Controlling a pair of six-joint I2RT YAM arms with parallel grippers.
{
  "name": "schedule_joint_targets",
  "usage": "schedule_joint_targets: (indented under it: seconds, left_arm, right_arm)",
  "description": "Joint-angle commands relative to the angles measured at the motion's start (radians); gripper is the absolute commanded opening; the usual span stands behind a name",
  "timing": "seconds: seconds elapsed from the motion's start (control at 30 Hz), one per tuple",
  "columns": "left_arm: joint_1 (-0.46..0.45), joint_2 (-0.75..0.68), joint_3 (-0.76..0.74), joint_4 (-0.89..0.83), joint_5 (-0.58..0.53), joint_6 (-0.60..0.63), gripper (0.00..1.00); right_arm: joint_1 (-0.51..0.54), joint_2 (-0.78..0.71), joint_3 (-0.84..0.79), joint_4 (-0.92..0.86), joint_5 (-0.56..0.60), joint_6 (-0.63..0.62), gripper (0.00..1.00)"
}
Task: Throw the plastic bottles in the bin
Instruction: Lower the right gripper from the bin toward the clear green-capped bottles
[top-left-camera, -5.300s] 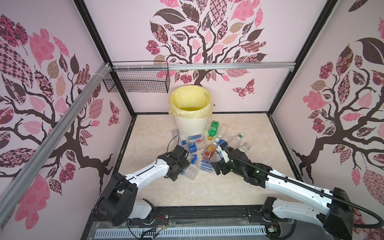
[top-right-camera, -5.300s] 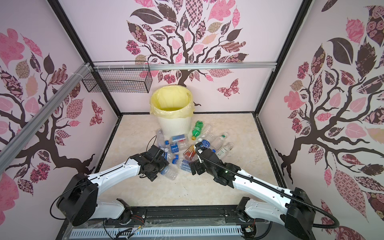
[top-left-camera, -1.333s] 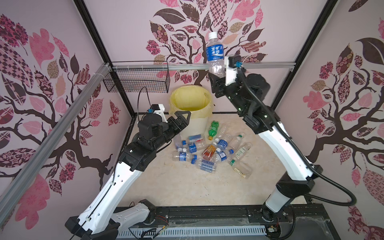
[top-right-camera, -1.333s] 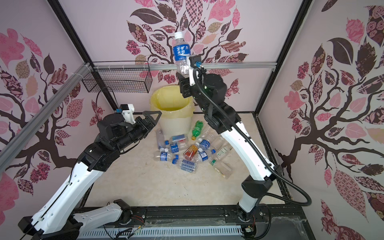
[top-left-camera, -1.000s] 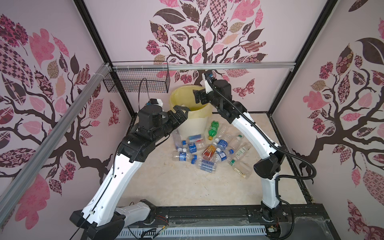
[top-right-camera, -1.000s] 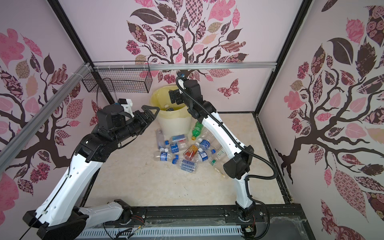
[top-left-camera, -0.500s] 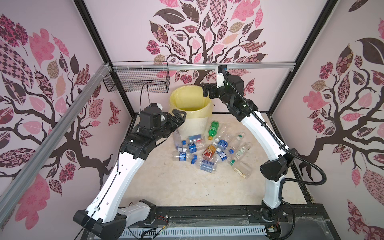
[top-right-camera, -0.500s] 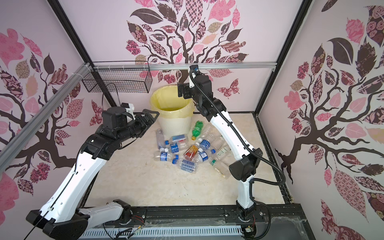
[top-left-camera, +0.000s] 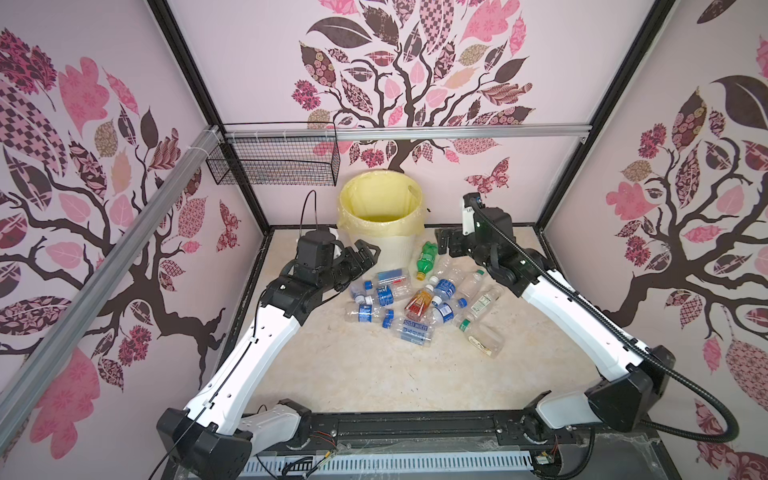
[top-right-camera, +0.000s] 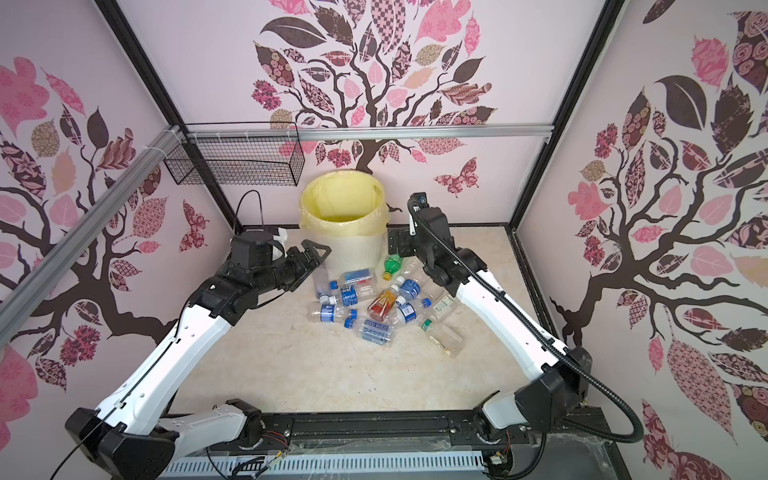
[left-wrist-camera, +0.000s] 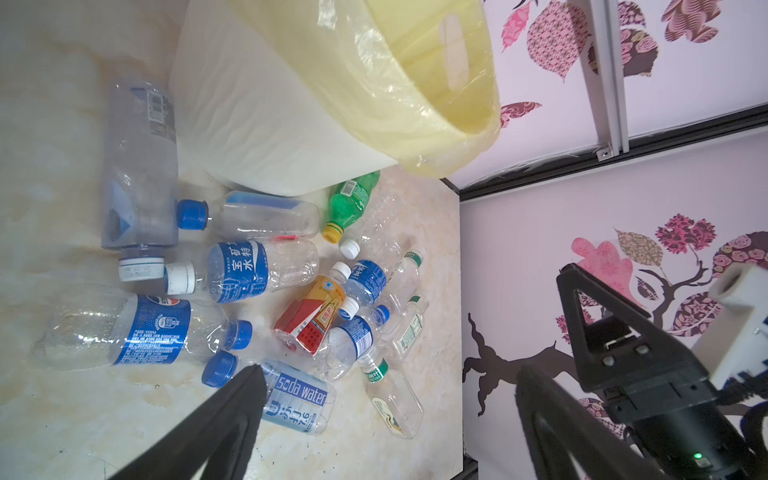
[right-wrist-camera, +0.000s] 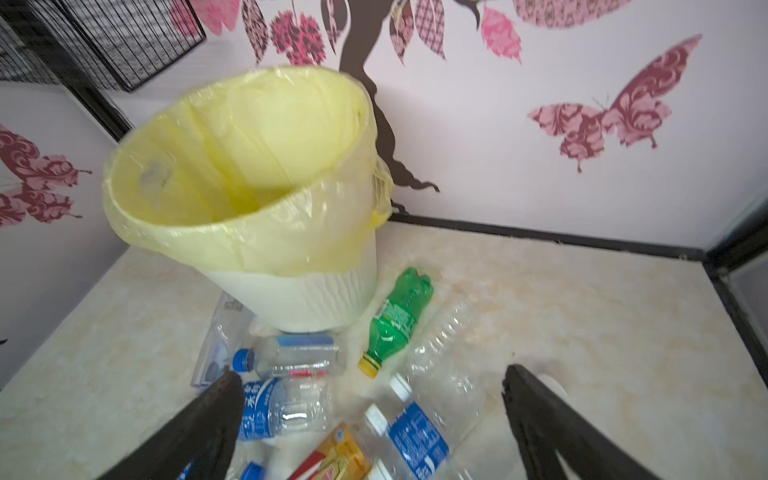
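Now our left fingers (left-wrist-camera: 224, 428) and right fingers (right-wrist-camera: 195, 432) hang spread, empty, beside the bin (top-left-camera: 395, 251). Next we pinch one of the plastic bottles (top-left-camera: 419, 302) at its foot.

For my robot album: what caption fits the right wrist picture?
Open right gripper hovers over plastic bottles beside the yellow-lined bin.
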Motion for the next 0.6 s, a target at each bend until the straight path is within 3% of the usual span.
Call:
schedule_joint_targets:
  seconds: [0.0, 0.17, 0.33, 0.57]
  left_arm:
    - [-0.003, -0.061, -0.071, 0.095, 0.067, -0.002, 0.97]
    - [-0.028, -0.104, -0.114, 0.076, 0.092, 0.006, 0.97]
    - [-0.117, -0.112, -0.158, 0.087, 0.051, 0.0, 0.97]
    - [-0.175, -0.078, -0.21, 0.121, 0.081, -0.019, 0.97]
  right_arm:
    - [0.003, -0.086, -0.142, -0.036, 0.033, 0.11, 0.99]
    - [0.002, -0.181, -0.329, -0.096, 0.071, 0.162, 1.0]
    - [-0.01, -0.253, -0.523, -0.132, 0.071, 0.221, 1.0]
    - [-0.06, -0.344, -0.667, -0.116, 0.044, 0.245, 1.0]
